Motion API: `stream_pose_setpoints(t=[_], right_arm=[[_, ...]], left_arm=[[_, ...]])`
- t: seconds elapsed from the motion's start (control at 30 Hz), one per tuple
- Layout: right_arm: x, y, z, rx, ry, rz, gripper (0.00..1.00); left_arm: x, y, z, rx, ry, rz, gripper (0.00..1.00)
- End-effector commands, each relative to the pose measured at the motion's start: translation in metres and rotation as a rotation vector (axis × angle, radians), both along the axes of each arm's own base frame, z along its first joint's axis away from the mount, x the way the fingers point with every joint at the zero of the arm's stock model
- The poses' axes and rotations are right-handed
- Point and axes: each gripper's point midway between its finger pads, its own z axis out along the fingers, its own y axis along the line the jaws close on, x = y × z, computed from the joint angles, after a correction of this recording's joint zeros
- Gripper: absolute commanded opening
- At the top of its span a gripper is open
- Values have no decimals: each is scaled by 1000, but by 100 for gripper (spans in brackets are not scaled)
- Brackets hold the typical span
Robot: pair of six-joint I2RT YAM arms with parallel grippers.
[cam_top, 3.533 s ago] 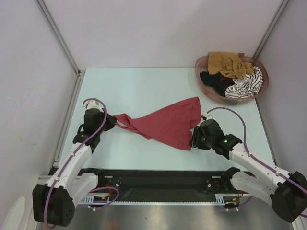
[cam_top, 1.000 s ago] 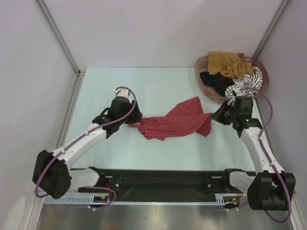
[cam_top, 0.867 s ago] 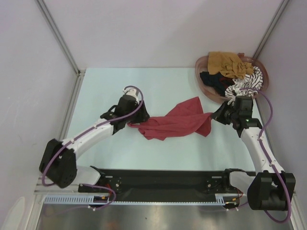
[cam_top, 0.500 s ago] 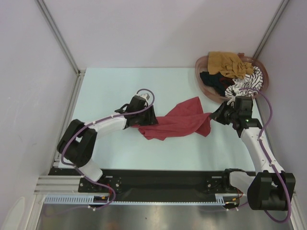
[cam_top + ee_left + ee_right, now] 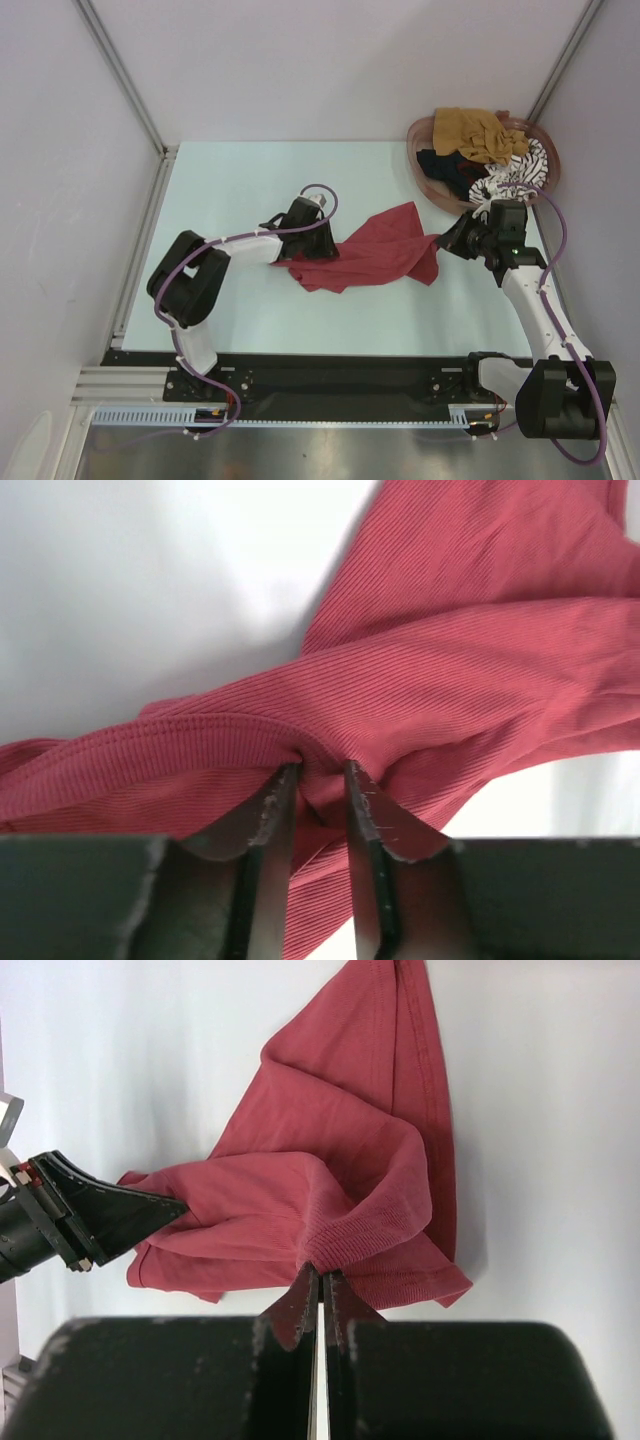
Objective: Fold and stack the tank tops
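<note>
Table point(image 5: 250, 190): one tank top point(image 5: 375, 255)

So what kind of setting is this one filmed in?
Probably a lab robot cell, not a home: bare white panel walls on metal posts, a plain pale table, a left arm and right arm bolted at its near edge, both holding a red tank top.

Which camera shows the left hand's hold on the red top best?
Left wrist: the left hand pinches a fold of the red tank top close up. Top external hides the pinch; right wrist shows only its outside.
</note>
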Motion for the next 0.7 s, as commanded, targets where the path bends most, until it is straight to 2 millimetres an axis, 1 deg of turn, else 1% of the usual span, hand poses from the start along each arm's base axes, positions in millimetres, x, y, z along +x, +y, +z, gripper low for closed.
stream_pose_setpoints(t=[0.0,0.03,0.1,0.13,0.2,0.23,0.3,0.33,0.37,0.4,0.43,0.5,0.53,0.57,0.6,0.63,0.67], right_arm=[[3,2,11,5,-46,21,0],[3,2,11,5,-48,21,0],[3,2,10,6,-46,22,0],[3,2,11,9,-48,21,0],[3,2,12,9,-52,23,0],[3,3,12,10,-51,25,0],[2,3,14,12,-52,25,0],[3,3,18,10,-64,24,0],[3,4,21,18,-67,23,0],[4,4,25,22,-78,24,0],[5,6,33,31,-98,29,0],[8,8,44,52,-125,27,0],[9,9,52,63,-145,26,0],[11,11,59,74,-166,30,0],[14,13,67,98,-184,31,0],[15,15,73,108,-197,35,0],[20,16,86,117,-228,42,0]], left_arm=[[8,-16,19,-67,-57,-9,26],[9,-16,21,-68,-63,-9,20],[11,-17,22,-67,-69,-5,13],[12,-17,23,-64,-75,-9,1],[22,-20,31,-63,-109,-3,0],[29,-22,41,-53,-134,-10,0],[39,-17,56,-18,-169,8,0],[39,-13,63,4,-184,2,0],[43,-13,86,-13,-228,6,0],[45,-11,94,-4,-253,10,0],[43,-8,109,-7,-270,11,0],[41,-7,121,-13,-279,0,0],[37,-5,124,-6,-269,-4,0],[36,-4,136,-18,-287,-3,0],[35,-1,143,-23,-297,-1,0],[32,4,156,-32,-309,4,0],[34,11,164,-45,-316,16,0]])
